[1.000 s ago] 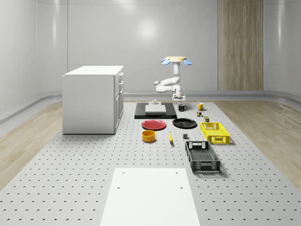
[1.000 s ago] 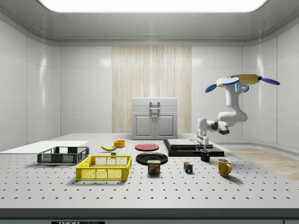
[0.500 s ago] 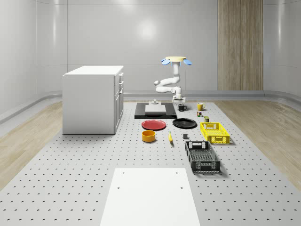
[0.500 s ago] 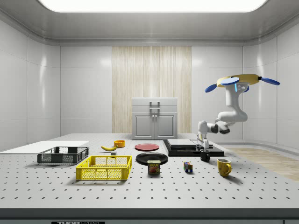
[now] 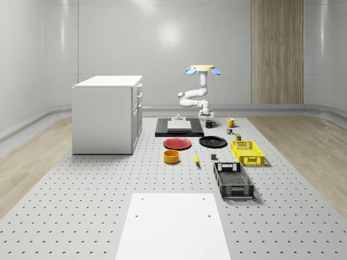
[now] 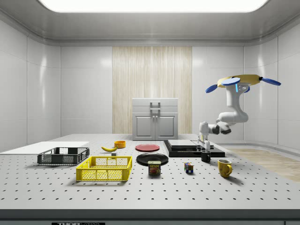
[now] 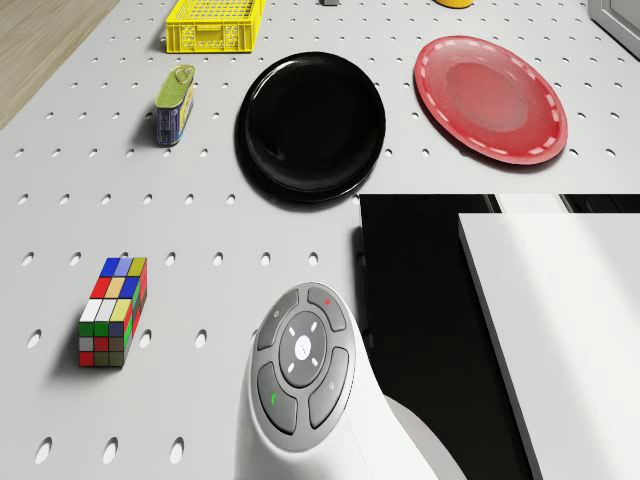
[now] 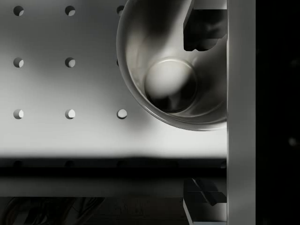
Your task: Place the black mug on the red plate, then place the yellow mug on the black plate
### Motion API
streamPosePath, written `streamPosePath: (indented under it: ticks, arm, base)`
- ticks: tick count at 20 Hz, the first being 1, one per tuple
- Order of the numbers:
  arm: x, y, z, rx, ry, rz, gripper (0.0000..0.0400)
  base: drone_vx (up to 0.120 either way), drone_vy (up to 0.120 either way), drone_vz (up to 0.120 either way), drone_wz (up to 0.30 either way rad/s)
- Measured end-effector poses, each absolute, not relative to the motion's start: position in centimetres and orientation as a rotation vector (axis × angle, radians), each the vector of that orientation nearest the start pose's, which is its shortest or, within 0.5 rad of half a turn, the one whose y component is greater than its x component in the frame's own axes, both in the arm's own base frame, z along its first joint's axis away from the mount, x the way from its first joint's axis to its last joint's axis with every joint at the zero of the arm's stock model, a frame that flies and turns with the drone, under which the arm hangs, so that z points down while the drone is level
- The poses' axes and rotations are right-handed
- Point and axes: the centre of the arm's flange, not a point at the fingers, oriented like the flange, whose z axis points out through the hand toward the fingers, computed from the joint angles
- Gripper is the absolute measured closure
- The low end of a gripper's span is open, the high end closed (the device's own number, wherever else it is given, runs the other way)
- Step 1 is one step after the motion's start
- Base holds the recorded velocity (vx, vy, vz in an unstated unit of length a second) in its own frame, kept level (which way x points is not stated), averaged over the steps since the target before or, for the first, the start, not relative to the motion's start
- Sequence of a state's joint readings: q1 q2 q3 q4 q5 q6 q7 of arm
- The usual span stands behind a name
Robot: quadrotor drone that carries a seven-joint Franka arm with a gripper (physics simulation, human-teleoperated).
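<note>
The black mug (image 5: 210, 124) (image 6: 206, 156) stands upright on the table beside the black mat. In the wrist view I look straight down into the mug (image 8: 173, 70). My gripper (image 8: 201, 112) (image 6: 203, 148) is open just above it, with one finger over the inside and the other outside the rim. The drone (image 5: 203, 69) (image 6: 241, 82) hovers above the table's far end. The yellow mug (image 5: 231, 122) (image 6: 224, 168) stands apart from the black one. The red plate (image 5: 178, 143) (image 7: 490, 98) and the black plate (image 5: 212, 142) (image 7: 311, 125) lie side by side, both bare.
A black mat with a white block (image 5: 179, 127) lies beside the mug. A Rubik's cube (image 7: 113, 311), a tin can (image 7: 175, 103), a yellow basket (image 5: 247, 152), a black crate (image 5: 233, 180), an orange bowl (image 5: 171, 156) and a banana (image 5: 196, 157) are scattered about. A white cabinet (image 5: 105, 114) stands at the whole-scene view's left.
The arm has lowered the gripper a little, down onto the black mug. The mugs, plates and drone stay where they were.
</note>
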State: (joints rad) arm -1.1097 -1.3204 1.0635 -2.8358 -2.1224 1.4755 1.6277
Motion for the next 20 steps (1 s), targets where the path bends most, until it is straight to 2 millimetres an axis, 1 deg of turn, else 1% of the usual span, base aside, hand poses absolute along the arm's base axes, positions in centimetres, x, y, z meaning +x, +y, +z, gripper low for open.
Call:
streamPosePath:
  ticks: [5, 11, 12, 13, 14, 15, 17, 20]
  arm:
    - [30.19, -1.00, 57.17, 0.000, -0.002, 0.785, 0.0000]
    - [30.43, -1.00, 57.47, 0.000, -0.002, 0.785, 0.0000]
    - [30.47, -1.00, 57.50, 0.000, -0.002, 0.785, 0.0044]
    - [30.51, -1.00, 57.51, 0.000, -0.002, 0.785, 0.0099]
    - [30.54, -1.00, 57.53, 0.000, -0.002, 0.785, 0.0141]
    - [30.56, -1.00, 57.54, 0.000, -0.002, 0.785, 0.0174]
    - [30.59, -1.00, 57.55, 0.000, -0.002, 0.785, 0.0220]
    - [30.62, -1.00, 57.56, 0.000, -0.002, 0.785, 0.0257]
  base:
    - [0.000, 0.000, 0.000, 0.000]
    - [0.000, 0.000, 0.000, 0.000]
    - [0.000, 0.000, 0.000, 0.000]
    - [0.000, 0.000, 0.000, 0.000]
    - [0.000, 0.000, 0.000, 0.000]
    - [0.000, 0.000, 0.000, 0.000]
    - [0.000, 0.000, 0.000, 0.000]
    - [0.000, 0.000, 0.000, 0.000]
